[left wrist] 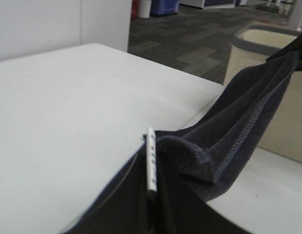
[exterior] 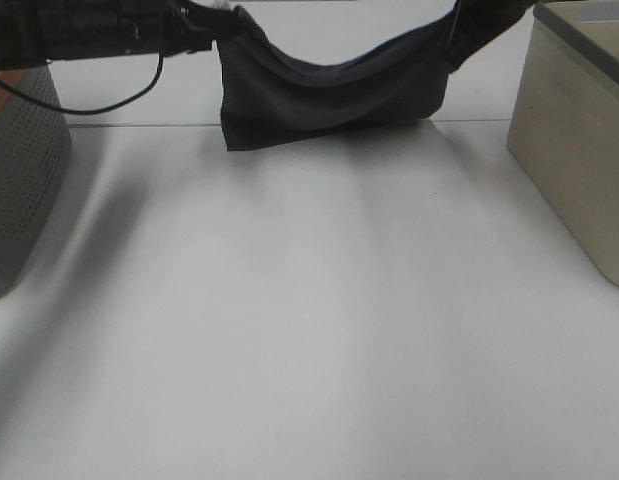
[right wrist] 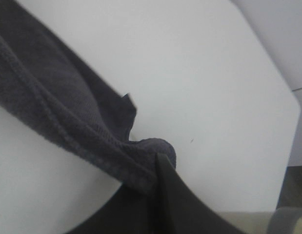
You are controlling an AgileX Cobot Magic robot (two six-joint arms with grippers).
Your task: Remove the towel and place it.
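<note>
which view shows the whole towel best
The exterior high view: the towel hangs there almost whole, sagging between its two raised corners. The left wrist view shows a broad stretch of it and the white tag; the right wrist view shows a broad part of the cloth, reaching to the upper left.

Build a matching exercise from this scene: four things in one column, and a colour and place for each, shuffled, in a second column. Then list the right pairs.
Column one
1. towel
2. bin
3. perforated container
4. table

Column two
a. beige, at the right edge of the high view
b. white, beneath the other things
c. dark grey, hanging in a sag at the far end
d. light grey, at the left edge of the high view

Pairs: 1-c, 2-a, 3-d, 4-b
</note>
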